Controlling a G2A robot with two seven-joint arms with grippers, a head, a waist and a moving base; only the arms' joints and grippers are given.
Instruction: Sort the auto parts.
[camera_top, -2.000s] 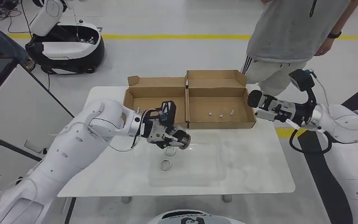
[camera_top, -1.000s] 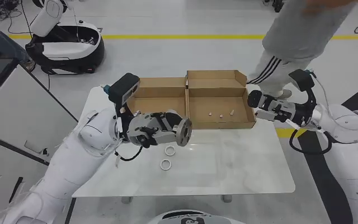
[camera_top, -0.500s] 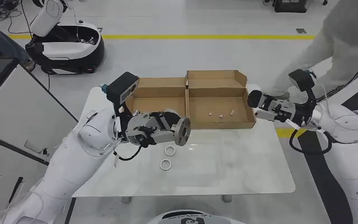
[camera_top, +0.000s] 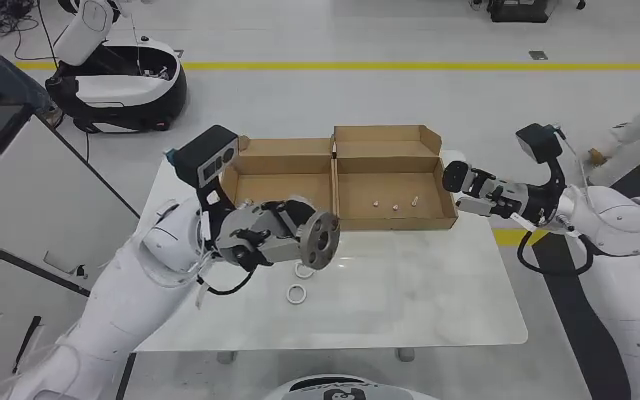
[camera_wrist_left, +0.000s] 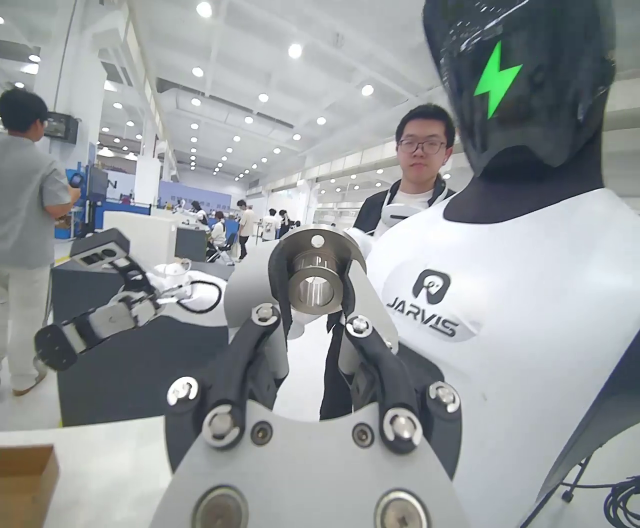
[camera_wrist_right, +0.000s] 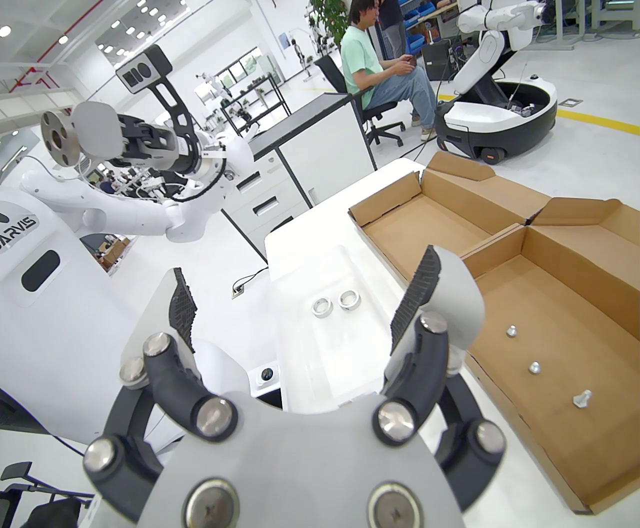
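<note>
My left gripper (camera_top: 305, 236) is shut on a round metal flange hub (camera_top: 322, 240), held up above the table in front of the left cardboard box (camera_top: 280, 188). In the left wrist view the flange hub (camera_wrist_left: 312, 280) sits clamped between the two fingers, bore facing the camera. Two metal rings (camera_top: 304, 269) (camera_top: 296, 294) lie on the white table below it. My right gripper (camera_top: 450, 185) hovers open and empty at the right end of the right box (camera_top: 400, 185), which holds three small bolts (camera_top: 395, 205). From the right wrist the rings (camera_wrist_right: 322, 306) and bolts (camera_wrist_right: 534, 368) show.
The white table (camera_top: 430, 290) has bare room in front of the boxes and to the right. A grey cabinet (camera_top: 40, 200) stands left of the table. Another robot's base (camera_top: 125, 85) is parked on the floor behind.
My left arm lifted the flange hub off the table and turned its wrist upward; it is still moving. The person behind the boxes walked off to the right.
</note>
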